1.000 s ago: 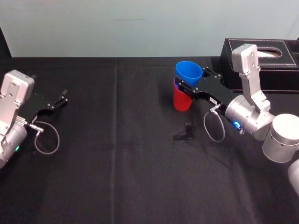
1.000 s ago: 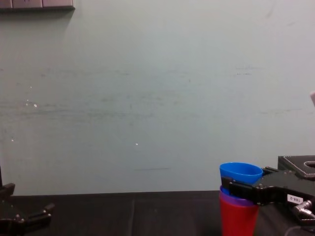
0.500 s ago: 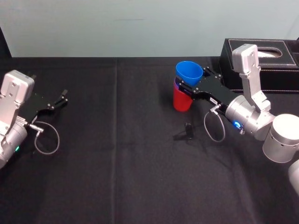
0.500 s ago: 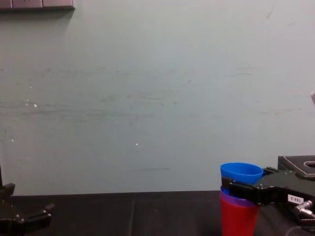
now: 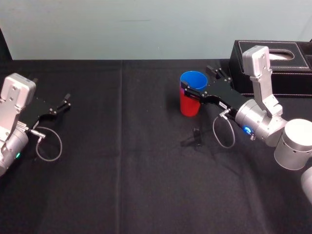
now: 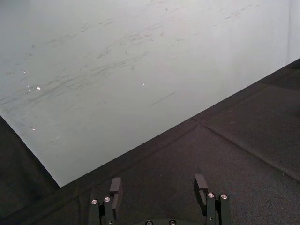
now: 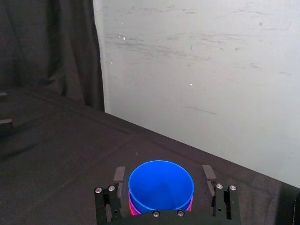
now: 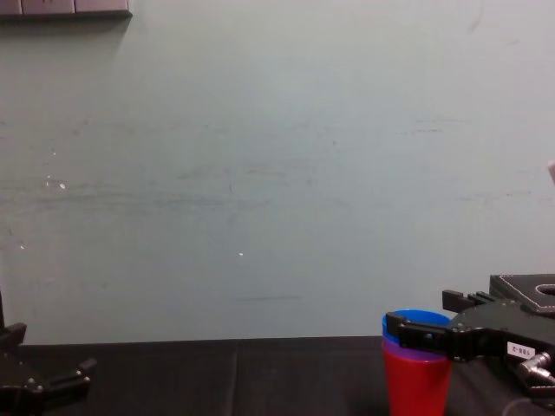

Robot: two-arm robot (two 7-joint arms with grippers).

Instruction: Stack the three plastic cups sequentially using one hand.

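We see the right gripper (image 7: 161, 177) with its jaws spread, one finger (image 7: 119, 174) on either side of the blue cup (image 7: 161, 185) near its rim. The right wrist view shows a thin gap at each side, so nothing is pinched. The blue cup sits upright, nested deep in the purple cup (image 8: 409, 350), which shows as a narrow band under the blue rim. The purple cup sits in the red cup (image 5: 189, 106), which stands on the table (image 5: 122, 170).

In the head view the stack is right of centre in the upper half of the frame. In the chest view it is at the lower right, with the black fingers lying level across its top. The right arm reaches in from the right edge of the head view. In the upper right corner is a black box (image 5: 287, 68), apart from the cups. Just below the stack lies a small dark thing (image 5: 196, 134) that we cannot make out.

The left gripper (image 6: 158, 185) is parked at the left edge of the head view, well apart from the cups, its jaws spread and holding nothing. A pale wall (image 8: 260, 173) stands behind the table.
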